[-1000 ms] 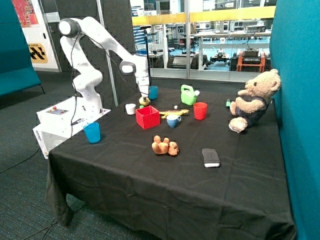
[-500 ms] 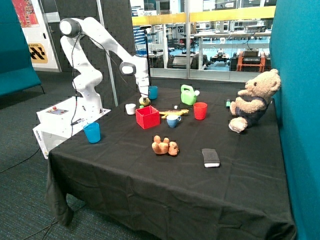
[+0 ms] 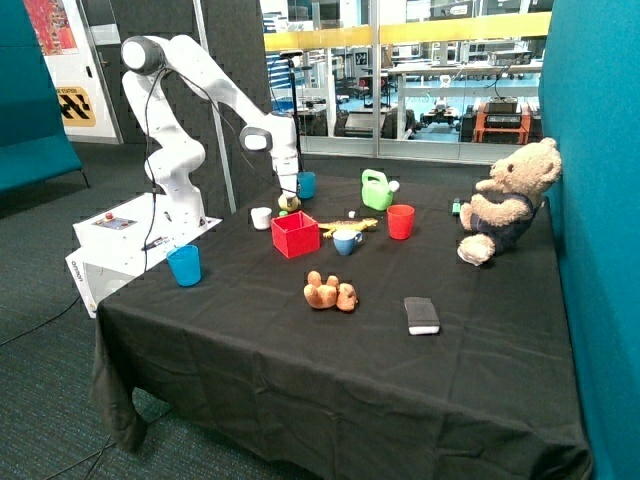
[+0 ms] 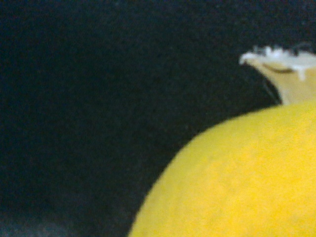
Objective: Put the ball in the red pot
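Gripper (image 3: 289,196) at the ball (image 3: 289,203), behind the red pot (image 3: 295,234).
Outside view: ball outside pot; grasp indeterminable. Wrist view: ball's (image 4: 237,182) yellow surface at lower right.

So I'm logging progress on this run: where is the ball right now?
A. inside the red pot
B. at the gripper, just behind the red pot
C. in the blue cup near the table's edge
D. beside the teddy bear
B: the ball sits at the gripper, just behind the red pot, not inside it, and it fills the lower right of the wrist view.
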Controlling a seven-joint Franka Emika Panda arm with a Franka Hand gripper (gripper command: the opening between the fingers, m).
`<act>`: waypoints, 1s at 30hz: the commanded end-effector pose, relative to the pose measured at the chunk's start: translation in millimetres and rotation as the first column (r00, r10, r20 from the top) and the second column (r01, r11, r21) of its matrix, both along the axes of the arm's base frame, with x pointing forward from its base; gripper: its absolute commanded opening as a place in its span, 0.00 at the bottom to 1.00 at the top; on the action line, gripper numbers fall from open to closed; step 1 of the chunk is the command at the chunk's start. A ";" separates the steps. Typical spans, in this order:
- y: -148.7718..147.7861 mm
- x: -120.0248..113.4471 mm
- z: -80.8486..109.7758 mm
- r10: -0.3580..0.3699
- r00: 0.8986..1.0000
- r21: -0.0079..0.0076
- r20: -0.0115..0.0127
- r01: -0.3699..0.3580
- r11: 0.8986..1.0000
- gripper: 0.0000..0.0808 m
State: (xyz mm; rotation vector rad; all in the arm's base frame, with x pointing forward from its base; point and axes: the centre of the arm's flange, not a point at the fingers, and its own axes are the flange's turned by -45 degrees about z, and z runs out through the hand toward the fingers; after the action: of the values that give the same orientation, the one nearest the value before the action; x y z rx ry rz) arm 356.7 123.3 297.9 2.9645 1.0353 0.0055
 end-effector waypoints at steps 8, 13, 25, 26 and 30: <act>1.1 4.3 0.4 0.004 1.000 0.000 -0.004 -0.004 1.000 0.00; 0.6 4.0 -1.0 0.005 1.000 0.000 -0.004 -0.005 1.000 0.00; -3.3 -4.1 -5.9 0.015 1.000 0.000 -0.004 -0.015 1.000 0.00; -3.2 -5.0 -5.4 0.016 1.000 0.000 -0.004 -0.016 1.000 0.00; -3.0 -6.4 3.6 0.022 1.000 0.000 -0.004 -0.022 1.000 0.00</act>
State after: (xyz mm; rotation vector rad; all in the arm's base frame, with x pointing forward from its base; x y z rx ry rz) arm 357.7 122.5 295.6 2.9594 1.0532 -0.0042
